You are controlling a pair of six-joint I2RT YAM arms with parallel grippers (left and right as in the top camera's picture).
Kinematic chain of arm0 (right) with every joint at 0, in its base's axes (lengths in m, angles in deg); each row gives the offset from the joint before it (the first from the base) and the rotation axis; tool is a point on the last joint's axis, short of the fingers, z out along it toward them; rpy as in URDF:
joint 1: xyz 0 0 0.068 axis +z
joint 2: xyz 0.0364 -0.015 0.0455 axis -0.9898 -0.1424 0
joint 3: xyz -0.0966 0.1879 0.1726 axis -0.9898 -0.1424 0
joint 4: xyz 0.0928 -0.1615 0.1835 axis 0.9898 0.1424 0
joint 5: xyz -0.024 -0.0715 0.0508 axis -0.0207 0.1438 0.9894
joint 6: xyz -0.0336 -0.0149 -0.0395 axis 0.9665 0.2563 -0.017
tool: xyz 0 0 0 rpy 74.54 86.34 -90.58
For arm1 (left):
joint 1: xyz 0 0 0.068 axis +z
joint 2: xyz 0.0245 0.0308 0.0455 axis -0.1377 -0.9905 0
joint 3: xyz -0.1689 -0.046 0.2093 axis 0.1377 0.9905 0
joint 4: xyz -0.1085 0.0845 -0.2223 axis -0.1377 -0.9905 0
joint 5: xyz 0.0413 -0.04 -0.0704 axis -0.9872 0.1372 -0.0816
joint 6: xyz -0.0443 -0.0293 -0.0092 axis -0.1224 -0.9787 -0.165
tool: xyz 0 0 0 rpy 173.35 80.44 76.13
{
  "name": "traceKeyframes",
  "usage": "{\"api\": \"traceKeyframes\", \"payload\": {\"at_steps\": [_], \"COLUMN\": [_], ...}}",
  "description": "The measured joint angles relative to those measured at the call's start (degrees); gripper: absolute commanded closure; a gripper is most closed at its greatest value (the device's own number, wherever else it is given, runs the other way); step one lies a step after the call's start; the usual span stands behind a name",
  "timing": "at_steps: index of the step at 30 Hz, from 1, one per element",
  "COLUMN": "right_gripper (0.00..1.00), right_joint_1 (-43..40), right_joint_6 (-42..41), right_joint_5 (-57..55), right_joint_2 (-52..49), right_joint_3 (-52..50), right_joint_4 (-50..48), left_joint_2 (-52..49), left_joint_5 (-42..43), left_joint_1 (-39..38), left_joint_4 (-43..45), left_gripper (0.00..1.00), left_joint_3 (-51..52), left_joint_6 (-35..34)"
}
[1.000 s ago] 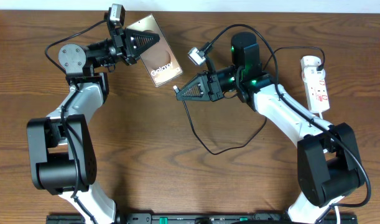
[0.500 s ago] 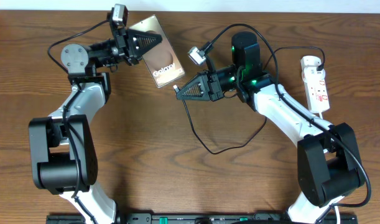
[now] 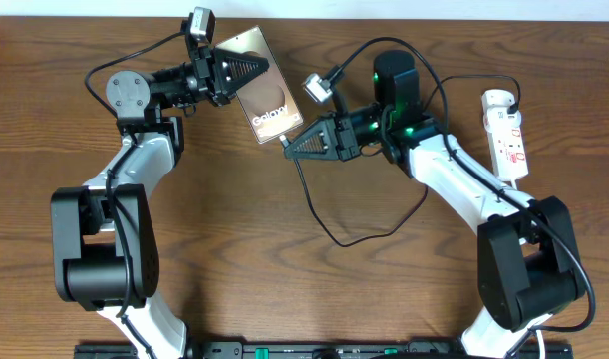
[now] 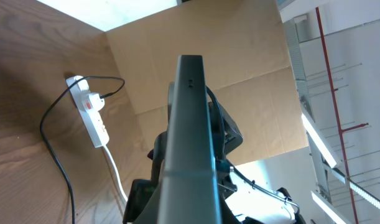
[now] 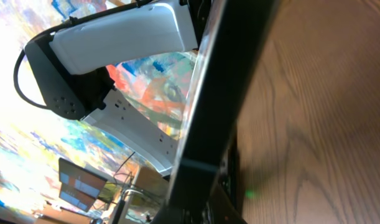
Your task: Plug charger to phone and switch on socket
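Note:
The phone [image 3: 269,100], brown with a tan oval, is held off the table in my left gripper [image 3: 256,68], which is shut on its upper left edge. The left wrist view shows it edge-on [image 4: 190,124]. My right gripper [image 3: 287,147] is shut on the connector end of the charger and holds it at the middle of the phone's lower edge. The thin black cable [image 3: 354,242] loops down over the table and back up towards the socket [image 3: 509,135], a white power strip at the far right, also in the left wrist view [image 4: 94,117]. In the right wrist view a dark slab [image 5: 230,93] hides the connector tip.
A black box with green lights [image 3: 392,85] sits on the right arm behind the gripper. The socket's white cord [image 3: 518,189] runs down along the right arm. Thicker black arm cables arch over both wrists. The table's back edge lies just behind the phone.
My left gripper has carried the phone to the right, and the middle of its lower edge now meets the connector tip in my right gripper. The right arm has hardly moved.

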Motion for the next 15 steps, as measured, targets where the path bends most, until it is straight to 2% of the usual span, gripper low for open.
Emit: {"api": "traceKeyframes", "payload": {"at_steps": [15], "right_gripper": [0.99], "right_joint_1": [-0.37], "right_joint_6": [0.0], "right_joint_5": [0.04], "right_joint_2": [-0.02], "right_joint_3": [0.0], "right_joint_4": [0.02], "left_joint_2": [0.0], "left_joint_5": [-0.02], "left_joint_1": [0.0], "left_joint_4": [0.0], "left_gripper": [0.93], "left_joint_3": [0.0], "left_joint_6": [0.26]}}
